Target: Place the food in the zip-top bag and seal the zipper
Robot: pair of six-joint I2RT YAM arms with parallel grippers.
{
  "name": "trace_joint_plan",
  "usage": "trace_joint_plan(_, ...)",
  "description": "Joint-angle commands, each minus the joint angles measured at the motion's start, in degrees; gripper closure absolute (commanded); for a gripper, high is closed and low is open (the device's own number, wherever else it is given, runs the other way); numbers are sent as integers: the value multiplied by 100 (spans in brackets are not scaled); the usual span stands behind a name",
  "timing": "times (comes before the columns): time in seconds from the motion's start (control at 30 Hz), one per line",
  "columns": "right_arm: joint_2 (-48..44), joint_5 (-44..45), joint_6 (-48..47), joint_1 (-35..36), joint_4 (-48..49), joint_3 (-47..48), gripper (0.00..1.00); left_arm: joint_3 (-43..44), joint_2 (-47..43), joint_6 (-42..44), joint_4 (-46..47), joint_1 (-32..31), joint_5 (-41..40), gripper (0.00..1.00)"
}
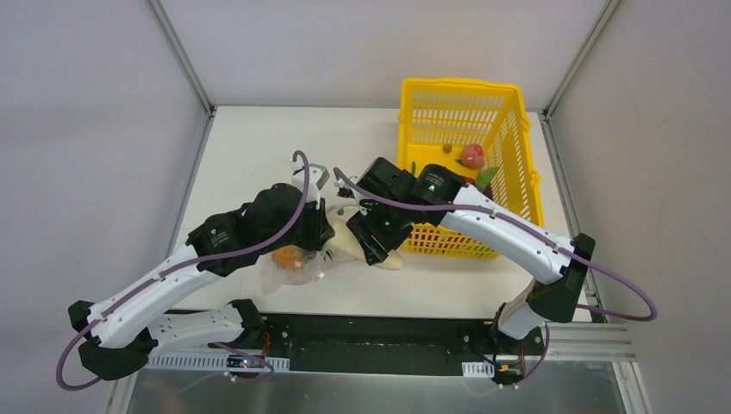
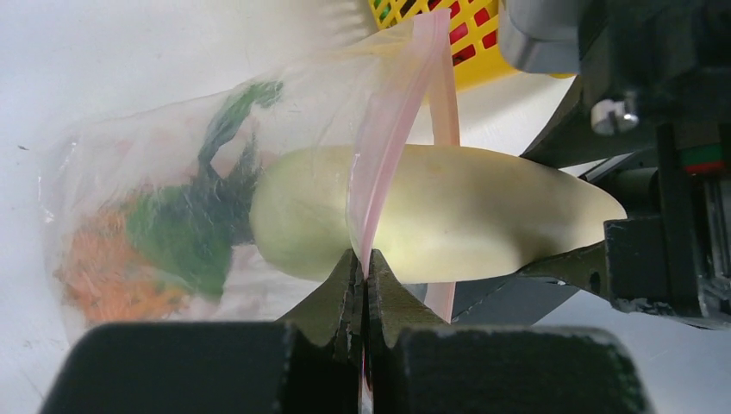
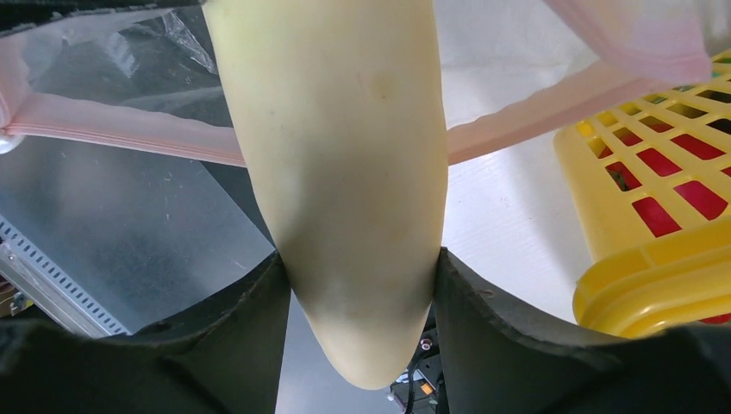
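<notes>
Right tool (image 3: pixel 358 267) clamped on cream radish (image 3: pixel 336 129), half inside clear bag (image 2: pixel 129 172), left tool (image 2: pixel 366 267) pinching pink zipper (image 2: pixel 388 129)

Through the bag (image 2: pixel 112 164), orange and green pieces (image 2: pixel 129 250) blur beyond naming. The radish (image 3: pixel 345 172) runs off the right wrist view's top edge; the basket (image 3: pixel 655 259) is cropped at right there.
</notes>
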Motion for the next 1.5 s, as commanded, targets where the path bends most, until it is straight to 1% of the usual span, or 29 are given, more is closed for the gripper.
trace_joint_plan(0.0,61,304,-63,95,121,455,89,162,-60,135,382,53,317,100)
trace_joint_plan(0.1,-57,463,19,102,692,339,89,152,-23,118,483,52,464,100)
trace_joint_plan(0.23,-472,754,-21,104,1257,37,87,204,-1,136,309,48,469,100)
trace_joint_plan(0.33,-903,703,-91,102,2150,-629,82,106,-102,123,414,53,490,100)
trace_joint_plan(0.4,-1152,465,-168,102,2670,-1015,81,38,-160,95,526,50,506,100)
trace_joint_plan(0.43,-1275,483,-141,100,2943,-1195,81,17,-182,80,570,48,498,100)
trace_joint_plan(0.5,-1474,608,-16,100,3426,-1554,75,-4,-201,49,623,54,487,100)
trace_joint_plan(0.57,-1648,864,137,102,3815,-1830,60,-6,-200,47,623,53,478,100)
trace_joint_plan(0.6,-1704,986,147,96,3919,-1925,58,-5,-202,40,614,51,464,100)
trace_joint_plan(0.63,-1752,1007,131,91,3954,-1986,57,-6,-204,31,605,50,444,100)
trace_joint_plan(0.7,-1789,1039,109,92,3977,-2049,50,-34,-232,0,604,57,381,100)
trace_joint_plan(0.93,-1651,923,249,88,3605,-1777,41,-116,-292,-58,635,54,236,100)
trace_joint_plan(1.03,-1623,875,320,86,3555,-1699,28,-107,-287,-58,621,52,212,100)
trace_joint_plan(1.07,-1623,873,350,81,3556,-1698,24,-109,-288,-58,613,59,205,100)
trace_joint_plan(1.1,-1616,683,378,71,3551,-1701,22,-115,-292,-64,612,49,192,100)
trace_joint_plan(1.23,-1631,566,449,77,3529,-1775,22,-107,-300,-67,604,49,106,100)
trace_joint_plan(1.3,-1699,608,633,77,3531,-1858,23,-118,-309,-83,603,53,52,100)
trace_joint_plan(1.37,-1822,563,745,73,3564,-1965,28,-122,-309,-108,603,54,14,100)
trace_joint_plan(1.47,-2104,174,853,64,3794,-2324,31,-126,-332,-120,610,59,-14,100)
